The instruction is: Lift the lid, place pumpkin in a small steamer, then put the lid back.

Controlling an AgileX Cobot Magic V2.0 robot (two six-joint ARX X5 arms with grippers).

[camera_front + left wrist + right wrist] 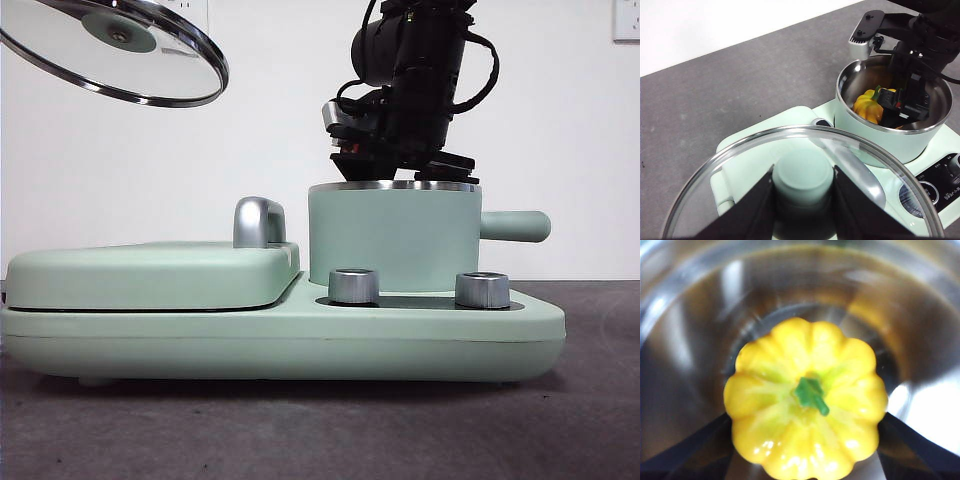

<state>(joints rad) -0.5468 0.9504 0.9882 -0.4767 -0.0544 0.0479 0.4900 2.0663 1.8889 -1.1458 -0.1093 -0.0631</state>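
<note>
The pumpkin [805, 395], glossy yellow with a green stem, sits low inside the small steamer [390, 235]. My right gripper [807, 417] reaches down into the pot, and its two jaws press against opposite sides of the pumpkin. The left wrist view shows that pumpkin [866, 106] and the right gripper [900, 102] inside the steel-lined steamer [880, 137]. The front view hides the pumpkin behind the pot wall. My left gripper [804, 185] is shut on the mint-green knob of the lid [740, 170]. It holds the lid [120, 50] tilted, high and to the left of the pot.
The steamer stands on a mint-green cooker base [300, 340] with two steel dials [353, 285] in front. A flat griddle cover [150, 275] with a chrome handle [258, 222] fills its left half. The pot's side handle [515, 226] sticks out right. A dark table [580, 420] lies around.
</note>
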